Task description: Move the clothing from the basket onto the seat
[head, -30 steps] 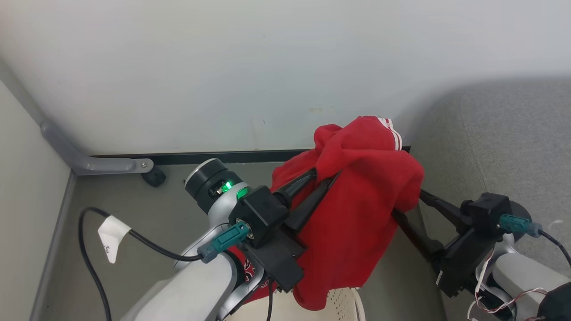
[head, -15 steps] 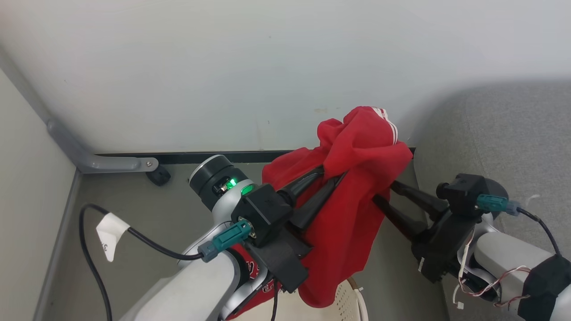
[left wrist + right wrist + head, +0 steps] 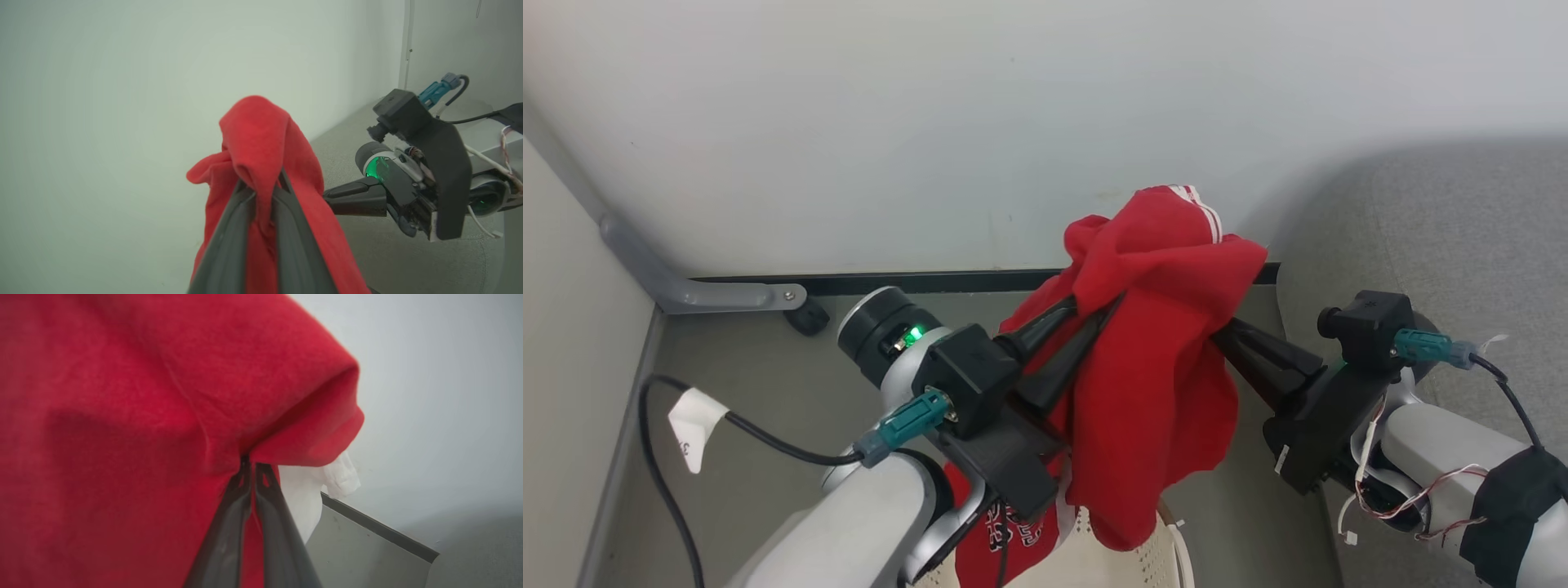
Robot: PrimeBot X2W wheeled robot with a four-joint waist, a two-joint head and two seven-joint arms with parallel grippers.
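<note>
A bright red garment of the clothing (image 3: 1160, 359) with white stripes hangs bunched in the air above the basket (image 3: 1111, 555), a cream perforated tub at the bottom edge. My left gripper (image 3: 1098, 304) is shut on its upper left fold; the left wrist view has the cloth (image 3: 261, 139) pinched between the dark fingers (image 3: 229, 237). From the right, my right gripper (image 3: 1223, 333) is shut on the same garment (image 3: 122, 416), its fingertips (image 3: 245, 477) pressed together at a fold. A second red piece with white print (image 3: 1005, 535) lies in the basket. The grey seat (image 3: 1462, 229) is at the right.
A pale wall with a black baseboard (image 3: 890, 284) runs close behind the garment. A grey metal bracket (image 3: 686, 286) stands at the left, and a black cable with a white tag (image 3: 690, 416) trails over the grey floor (image 3: 768, 359).
My right gripper went from wide open to shut on the garment's right side. The garment and both grippers have risen a little and shifted left in the head view.
</note>
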